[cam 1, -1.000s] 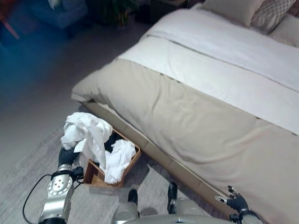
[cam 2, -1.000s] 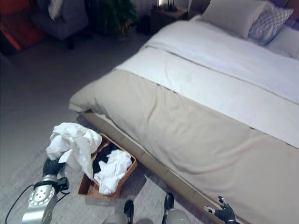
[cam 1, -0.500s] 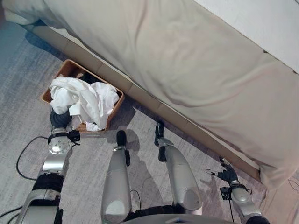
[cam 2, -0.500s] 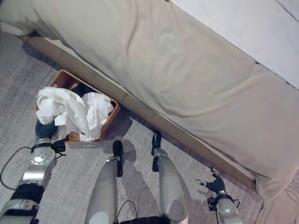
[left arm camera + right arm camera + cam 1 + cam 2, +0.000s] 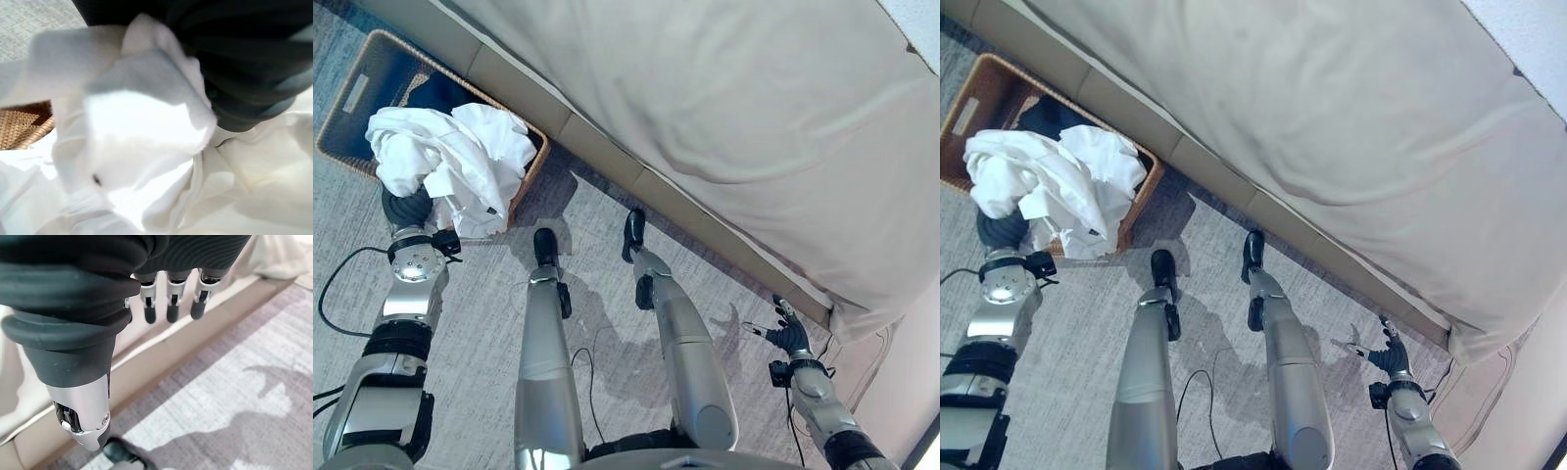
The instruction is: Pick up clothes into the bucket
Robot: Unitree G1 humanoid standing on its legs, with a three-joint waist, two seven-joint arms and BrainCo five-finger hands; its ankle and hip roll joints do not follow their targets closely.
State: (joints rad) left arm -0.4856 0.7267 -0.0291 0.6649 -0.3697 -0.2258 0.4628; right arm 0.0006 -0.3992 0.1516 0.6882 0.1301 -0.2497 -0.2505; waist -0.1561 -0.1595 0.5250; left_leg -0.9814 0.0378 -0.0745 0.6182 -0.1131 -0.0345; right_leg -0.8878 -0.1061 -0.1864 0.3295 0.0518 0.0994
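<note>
L hand [image 5: 408,208] is buried under a crumpled white clothes bundle [image 5: 445,166], fingers hidden, can't tell grip. Bundle spills over the near rim of the wicker basket [image 5: 357,93] beside the bed [image 5: 724,117]. R hand [image 5: 790,335] hangs over carpet [image 5: 480,323], fingers relaxed, apart.

Likely a home bedroom — bed [image 5: 724,108], grey carpet [image 5: 607,323], wicker basket [image 5: 979,93].

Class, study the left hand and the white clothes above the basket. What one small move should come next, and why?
Probably a short reach further over the basket, then let go. The left hand carries the white clothes, which hang partly over the basket's near rim, with some cloth draping outside it. The right hand hangs open by the bed.
</note>
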